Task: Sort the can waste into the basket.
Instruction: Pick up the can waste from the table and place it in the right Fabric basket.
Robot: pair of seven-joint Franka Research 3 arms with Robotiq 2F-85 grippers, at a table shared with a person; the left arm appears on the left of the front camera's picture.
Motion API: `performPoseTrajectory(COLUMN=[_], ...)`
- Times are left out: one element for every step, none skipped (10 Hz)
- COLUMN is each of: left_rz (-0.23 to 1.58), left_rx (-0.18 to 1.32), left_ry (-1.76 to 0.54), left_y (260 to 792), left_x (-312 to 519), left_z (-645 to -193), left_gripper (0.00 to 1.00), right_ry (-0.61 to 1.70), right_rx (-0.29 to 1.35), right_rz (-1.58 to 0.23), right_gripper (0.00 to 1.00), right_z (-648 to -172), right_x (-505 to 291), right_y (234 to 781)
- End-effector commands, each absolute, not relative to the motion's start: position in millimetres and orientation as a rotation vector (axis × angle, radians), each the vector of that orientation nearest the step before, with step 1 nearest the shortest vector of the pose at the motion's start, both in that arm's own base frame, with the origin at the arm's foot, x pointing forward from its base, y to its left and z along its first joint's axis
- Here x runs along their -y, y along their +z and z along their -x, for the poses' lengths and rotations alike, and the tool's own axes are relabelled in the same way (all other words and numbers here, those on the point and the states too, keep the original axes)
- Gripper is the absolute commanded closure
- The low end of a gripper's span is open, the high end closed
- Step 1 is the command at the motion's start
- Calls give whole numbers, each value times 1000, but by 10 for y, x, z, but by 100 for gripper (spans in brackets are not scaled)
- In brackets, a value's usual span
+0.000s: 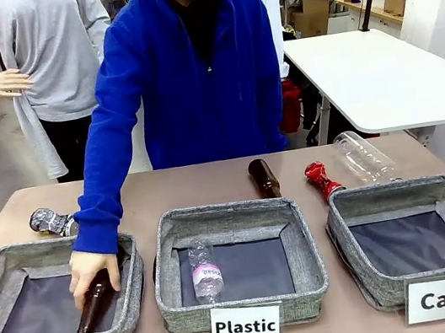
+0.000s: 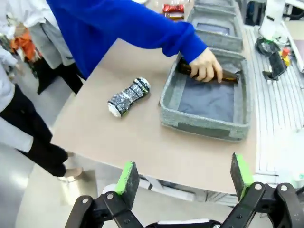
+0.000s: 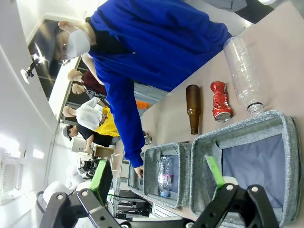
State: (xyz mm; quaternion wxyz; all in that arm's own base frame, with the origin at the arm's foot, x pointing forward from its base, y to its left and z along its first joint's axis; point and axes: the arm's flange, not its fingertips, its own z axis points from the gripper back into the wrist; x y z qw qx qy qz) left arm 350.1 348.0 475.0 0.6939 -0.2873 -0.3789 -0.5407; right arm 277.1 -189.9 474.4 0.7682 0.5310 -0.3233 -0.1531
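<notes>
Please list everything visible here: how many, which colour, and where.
Baskets: three, grey, row at near edge: Bottle basket, Plastic basket, Can basket.
Cans: two, crushed; silver can behind Bottle basket, red can behind Can basket.
Glass bottles: two, brown; one in Bottle basket, other behind Plastic basket.
Plastic bottles: two, clear; one in Plastic basket, other behind Can basket.
Person's hand: one, on the bottle in Bottle basket.
Left hand, right hand: black, green pads, open, empty.

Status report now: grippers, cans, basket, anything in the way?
Left gripper open, right gripper open, both empty. Silver can and red can on table, Can basket holds nothing. Person's arm reaches beside silver can.
</notes>
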Motion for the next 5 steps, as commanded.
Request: performPoseTrajectory(left_rz=[653,668,677,684,682], left_rx=[896,883,849,823,788], left_ry=[-1258,-1298,-1319,-1345,-1379], left_y=[4670,4664,4664,4679,4702], left_x=[-3373,-3324,-3242,-3162,-3034], left_z=[-3447,-3508,-3609,-3689,-3798], left_gripper=[0,0,0,0,0], right_ry=[-311,-311,-311,-311,-311], right_rx=[738,738,738,738,738], right_rz=[-1163,-1163,-1163,-1163,-1163], right_gripper=[0,0,0,0,0], right_z=[-2799,-2799,-2799,-2799,-2799], right_x=[1908,1908,1908,1908,1908], right_y=[4745,4745,4745,4745,4745])
